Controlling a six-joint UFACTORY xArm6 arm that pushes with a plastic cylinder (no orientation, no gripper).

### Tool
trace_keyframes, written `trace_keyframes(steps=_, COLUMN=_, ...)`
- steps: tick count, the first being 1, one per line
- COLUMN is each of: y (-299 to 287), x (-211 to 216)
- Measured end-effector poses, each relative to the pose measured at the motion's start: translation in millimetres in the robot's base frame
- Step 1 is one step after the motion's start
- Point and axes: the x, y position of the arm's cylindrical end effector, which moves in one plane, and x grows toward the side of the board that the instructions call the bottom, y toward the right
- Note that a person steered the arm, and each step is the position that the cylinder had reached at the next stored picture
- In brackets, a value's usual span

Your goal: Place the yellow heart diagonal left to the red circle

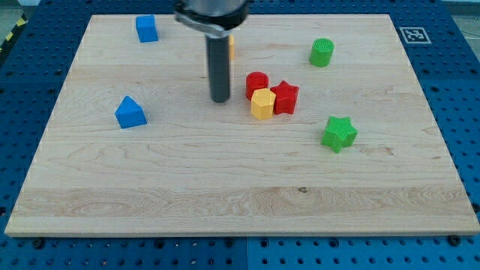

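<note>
While the tip [220, 100] stands left of the red circle [256, 83], the yellow hexagon [262, 104] touches it. No gripper here; best approach from the heart's right, nudging gently leftward.

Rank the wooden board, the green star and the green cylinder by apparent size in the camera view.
1. wooden board
2. green star
3. green cylinder
The star sits nearer the view's bottom, so nearness may exaggerate its lead.

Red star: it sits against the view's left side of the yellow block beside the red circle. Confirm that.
Wrong side. The camera view shows the red star against the view's right side of the yellow block, beside the red circle.
</note>
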Motion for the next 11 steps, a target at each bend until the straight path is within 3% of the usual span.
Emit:
trace_keyframes(steps=1, y=-20.5, x=-29.9)
trace_keyframes(steps=2, y=1.3, x=-73.9)
trace_keyframes(steps=3, y=66.8, x=-88.4)
trace_keyframes(steps=4, y=129.9, x=-87.4)
trace_keyframes(steps=5, y=139.8, x=-64.3)
trace_keyframes(steps=6, y=129.7, x=-31.3)
trace_keyframes(steps=7, y=105.0, x=-26.6)
trace_keyframes(steps=8, y=74.2, x=-26.5)
trace_keyframes(steps=11, y=91.7, x=-46.9)
